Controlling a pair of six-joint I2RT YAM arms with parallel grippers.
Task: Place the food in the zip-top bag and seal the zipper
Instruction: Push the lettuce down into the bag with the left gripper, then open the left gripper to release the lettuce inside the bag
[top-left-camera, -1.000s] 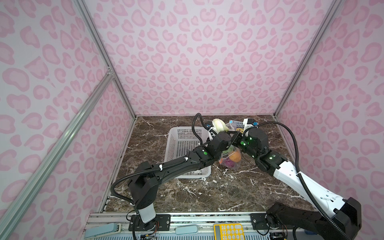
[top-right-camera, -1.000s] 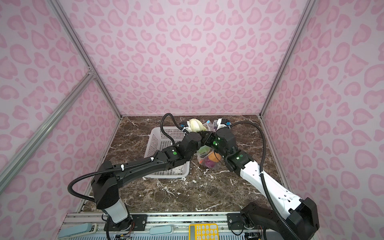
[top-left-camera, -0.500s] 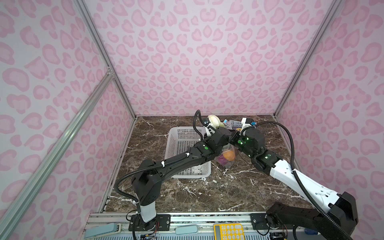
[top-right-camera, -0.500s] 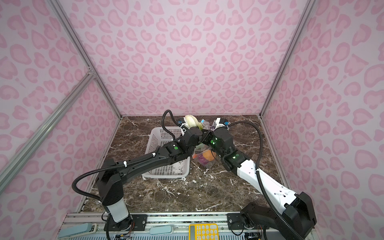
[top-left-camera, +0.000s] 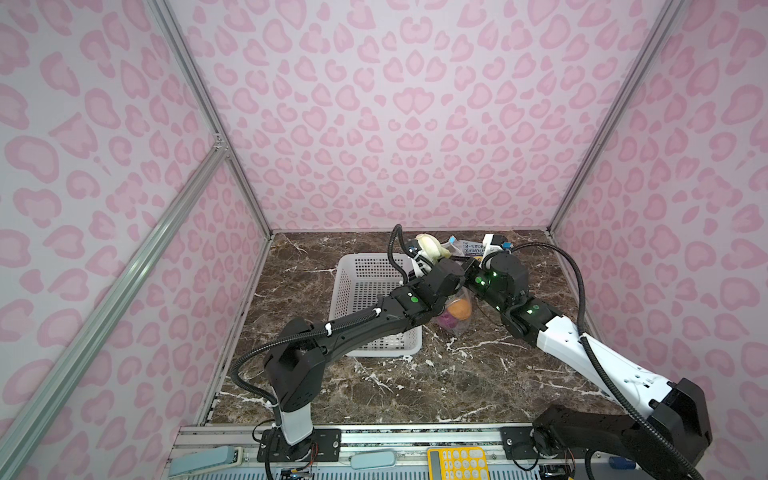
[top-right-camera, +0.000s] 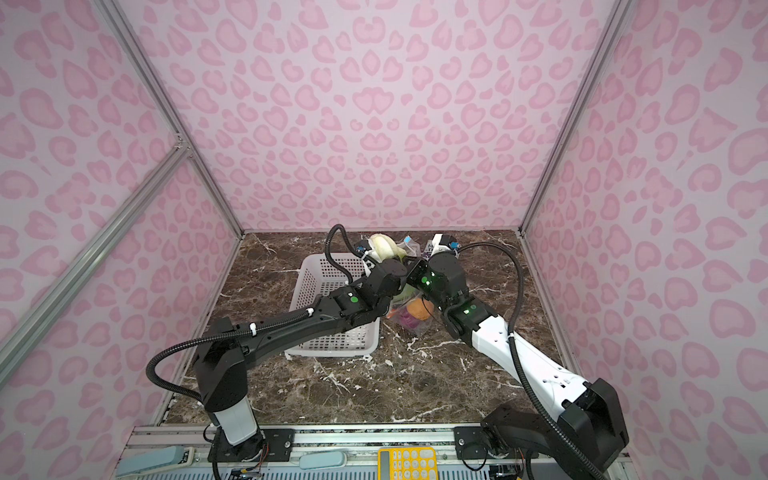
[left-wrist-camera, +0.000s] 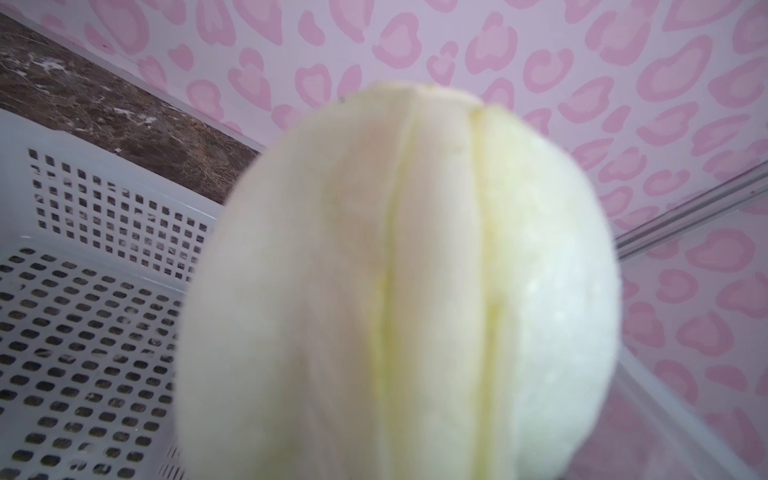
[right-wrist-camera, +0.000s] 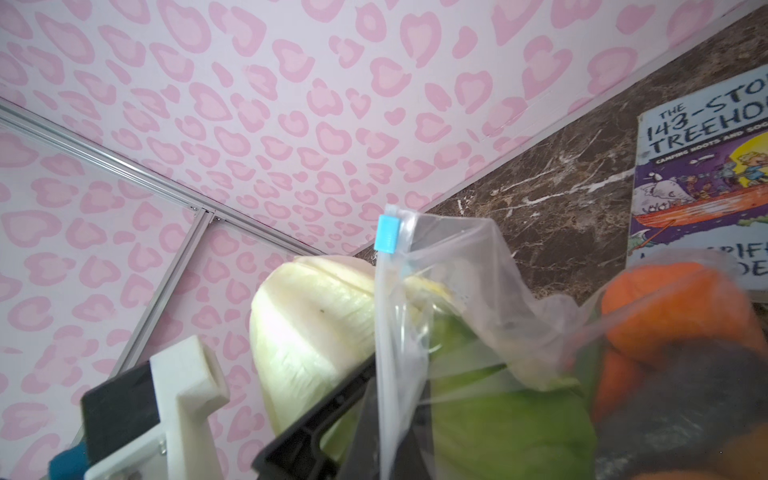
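Note:
My left gripper (top-left-camera: 424, 258) holds the pale green-and-white cabbage (top-left-camera: 428, 245) up at the mouth of the zip-top bag (top-left-camera: 456, 320). The cabbage (left-wrist-camera: 399, 291) fills the left wrist view and hides the fingers. In the right wrist view its green end lies inside the plastic and its pale end (right-wrist-camera: 316, 328) sticks out. My right gripper (right-wrist-camera: 390, 449) is shut on the bag's zipper strip (right-wrist-camera: 384, 332), below the blue slider (right-wrist-camera: 388, 232). An orange pumpkin (top-left-camera: 459, 309) and a purple onion (top-left-camera: 446, 322) lie in the hanging bag. Both show in the other top view too: pumpkin (top-right-camera: 419, 309), onion (top-right-camera: 405, 322).
The white perforated basket (top-left-camera: 353, 286) stands left of the bag, under my left arm, and its wall (left-wrist-camera: 104, 208) shows in the left wrist view. A picture book (right-wrist-camera: 702, 174) lies on the marble near the back wall. Pink walls close three sides.
Both grippers, with the cabbage and the bag, have shifted a little toward the back wall. The grips look the same.

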